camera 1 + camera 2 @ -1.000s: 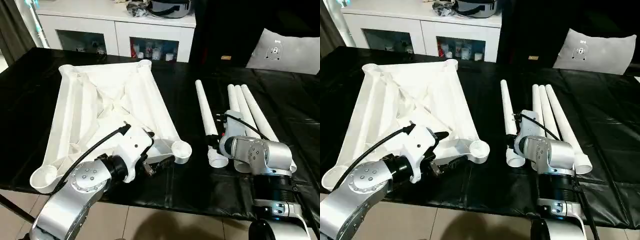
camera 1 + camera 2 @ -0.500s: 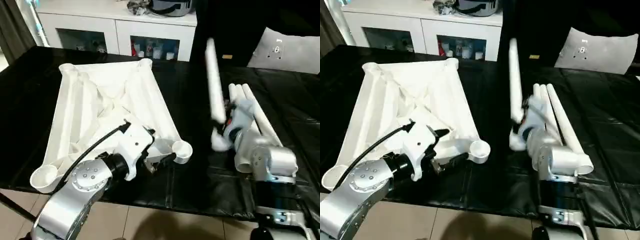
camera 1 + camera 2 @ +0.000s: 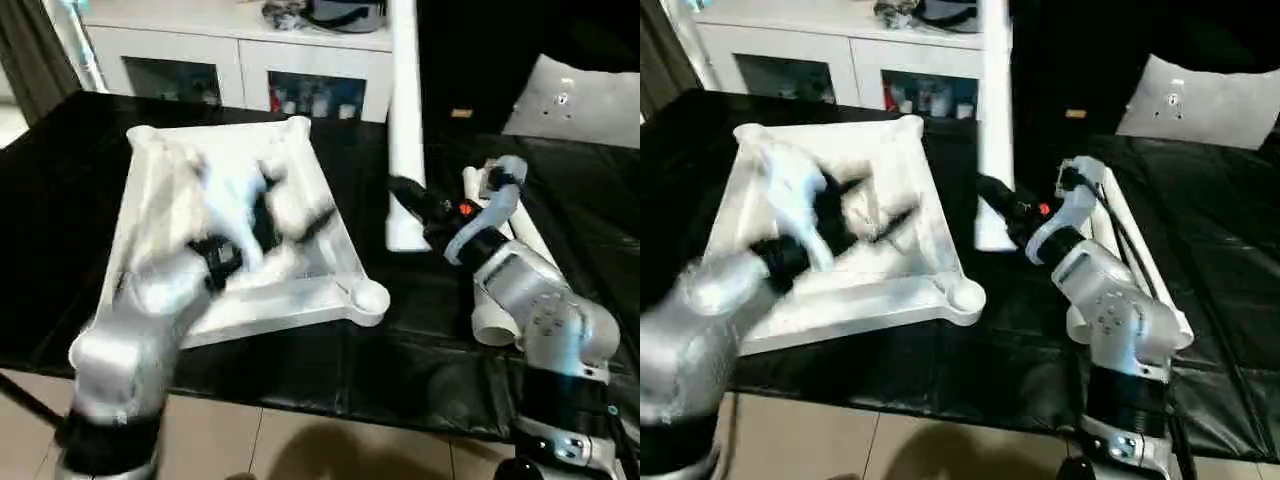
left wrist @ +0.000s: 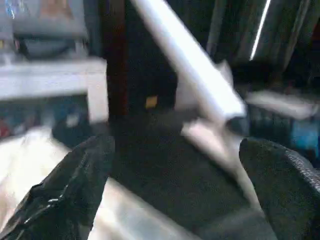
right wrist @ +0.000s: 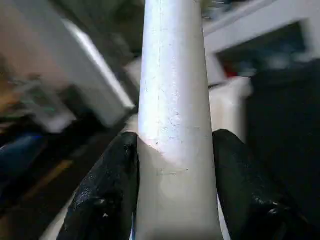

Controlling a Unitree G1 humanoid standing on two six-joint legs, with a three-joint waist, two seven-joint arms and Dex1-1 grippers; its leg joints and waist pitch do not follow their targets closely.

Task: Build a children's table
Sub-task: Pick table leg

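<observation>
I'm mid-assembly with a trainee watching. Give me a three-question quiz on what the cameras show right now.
1. True or false: the right gripper is shut on a table leg.
2. How does that leg stand? A) flat on the black table B) roughly upright C) seated in a socket
3. Fill in: the left gripper hangs with its fingers ____ above the upturned table top.

Key: 1 true; 2 B; 3 open.

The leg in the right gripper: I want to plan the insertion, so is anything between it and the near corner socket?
Nothing visible blocks it. The leg is held upright in the right gripper, and only bare black tabletop lies between it and the near corner socket. The left gripper hovers over the table top's ribs, aside.
</observation>
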